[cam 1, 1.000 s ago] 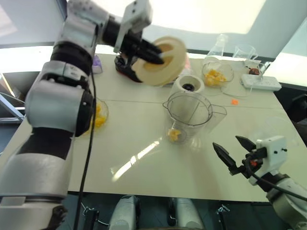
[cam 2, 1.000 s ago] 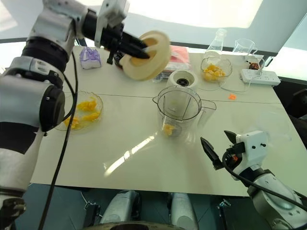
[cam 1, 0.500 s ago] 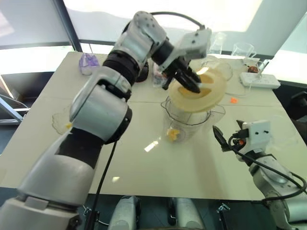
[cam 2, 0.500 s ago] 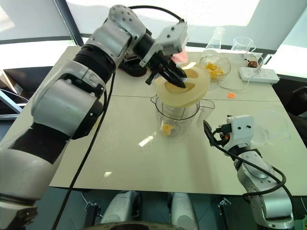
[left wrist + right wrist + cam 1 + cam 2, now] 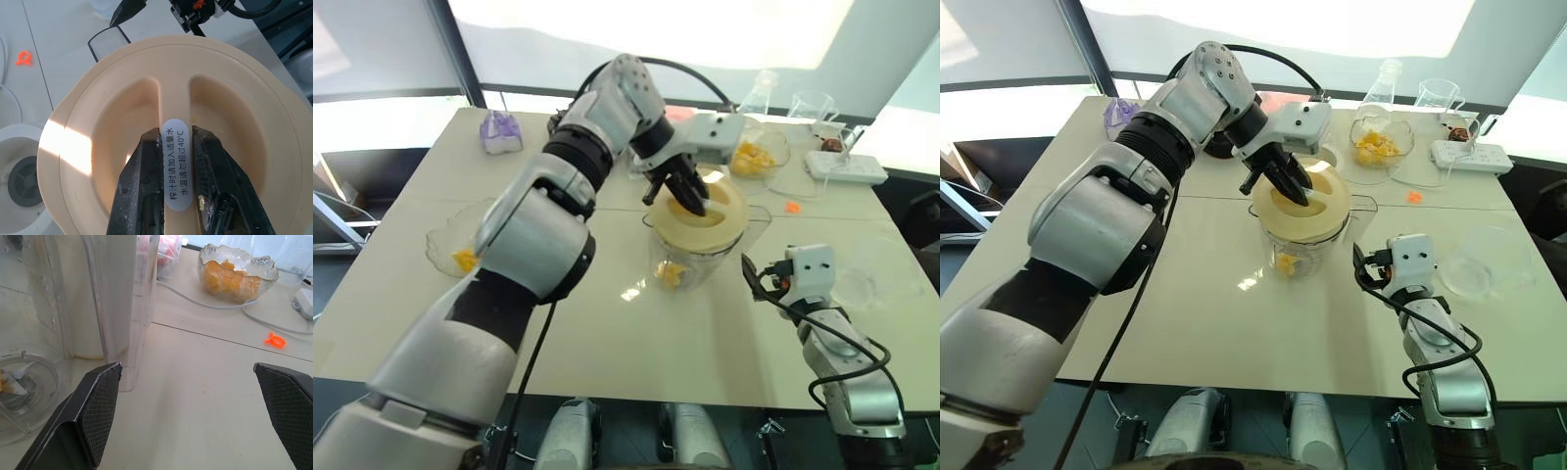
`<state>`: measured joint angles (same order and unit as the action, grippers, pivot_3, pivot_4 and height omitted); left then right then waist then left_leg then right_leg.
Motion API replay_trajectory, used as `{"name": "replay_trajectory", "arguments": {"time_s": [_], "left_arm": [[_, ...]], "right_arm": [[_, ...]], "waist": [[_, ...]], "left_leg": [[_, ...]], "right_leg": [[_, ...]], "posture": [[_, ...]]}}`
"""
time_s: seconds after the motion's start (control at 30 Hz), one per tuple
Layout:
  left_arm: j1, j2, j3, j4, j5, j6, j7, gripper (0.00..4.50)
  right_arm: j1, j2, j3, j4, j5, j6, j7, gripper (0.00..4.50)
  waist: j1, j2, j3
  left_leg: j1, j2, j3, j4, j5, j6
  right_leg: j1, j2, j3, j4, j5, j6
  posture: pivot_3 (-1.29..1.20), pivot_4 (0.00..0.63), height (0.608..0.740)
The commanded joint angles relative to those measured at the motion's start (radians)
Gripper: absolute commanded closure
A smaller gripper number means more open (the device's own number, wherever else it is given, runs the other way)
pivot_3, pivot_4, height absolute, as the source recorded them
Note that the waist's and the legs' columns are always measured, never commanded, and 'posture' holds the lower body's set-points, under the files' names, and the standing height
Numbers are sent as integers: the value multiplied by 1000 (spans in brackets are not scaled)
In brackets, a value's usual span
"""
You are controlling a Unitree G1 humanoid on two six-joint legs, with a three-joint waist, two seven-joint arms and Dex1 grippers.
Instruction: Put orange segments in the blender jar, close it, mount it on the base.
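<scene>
Two black fingers of the left gripper (image 5: 173,161) pinch the centre ridge of the round cream lid (image 5: 697,208), atop the clear ribbed blender jar (image 5: 1301,250). Beside its handle, the right gripper (image 5: 188,416) gapes wide, holding nothing.

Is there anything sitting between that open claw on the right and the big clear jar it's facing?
Nothing visible does. The right gripper is open, and bare table lies between it and the blender jar. The left gripper is shut on the lid, which sits on the jar's rim.
</scene>
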<state>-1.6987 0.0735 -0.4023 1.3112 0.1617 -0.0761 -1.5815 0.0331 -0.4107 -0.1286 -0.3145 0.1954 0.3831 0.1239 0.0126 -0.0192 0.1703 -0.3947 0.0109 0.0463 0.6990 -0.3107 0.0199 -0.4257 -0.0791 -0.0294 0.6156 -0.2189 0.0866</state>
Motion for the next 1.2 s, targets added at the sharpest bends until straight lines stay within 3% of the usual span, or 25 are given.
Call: {"name": "replay_trajectory", "arguments": {"time_s": [0.03,0.07,0.53,0.87,1.2], "left_arm": [[33,-24,-6,3,49,-19,20,4274],[76,-9,-13,-100,52,33,10,4274],[37,-50,11,7,106,-7,140,4274],[35,-56,38,12,114,36,115,4274],[65,-44,55,8,108,40,67,4274]], "right_arm": [[-39,17,11,32,-31,-64,20,0],[-49,22,11,48,-36,-74,22,0],[-76,64,21,95,-80,-120,42,0],[-68,85,17,107,-100,-135,42,0],[-189,77,0,313,-130,-260,30,0]], "waist": [[0,0,0],[0,0,0],[1,1,-1],[0,1,-1],[-2,2,-1]], "left_leg": [[1,0,0,0,0,0],[1,0,0,0,0,0],[2,-1,0,0,0,0],[1,0,0,0,0,0],[2,0,0,-1,0,0]], "right_leg": [[0,0,0,1,0,0],[1,0,0,1,0,0],[2,0,0,1,0,0],[1,0,0,1,0,0],[1,0,0,1,0,0]], "posture": [[0,150,740],[0,150,740],[0,150,740],[0,150,740],[0,150,740]]}}
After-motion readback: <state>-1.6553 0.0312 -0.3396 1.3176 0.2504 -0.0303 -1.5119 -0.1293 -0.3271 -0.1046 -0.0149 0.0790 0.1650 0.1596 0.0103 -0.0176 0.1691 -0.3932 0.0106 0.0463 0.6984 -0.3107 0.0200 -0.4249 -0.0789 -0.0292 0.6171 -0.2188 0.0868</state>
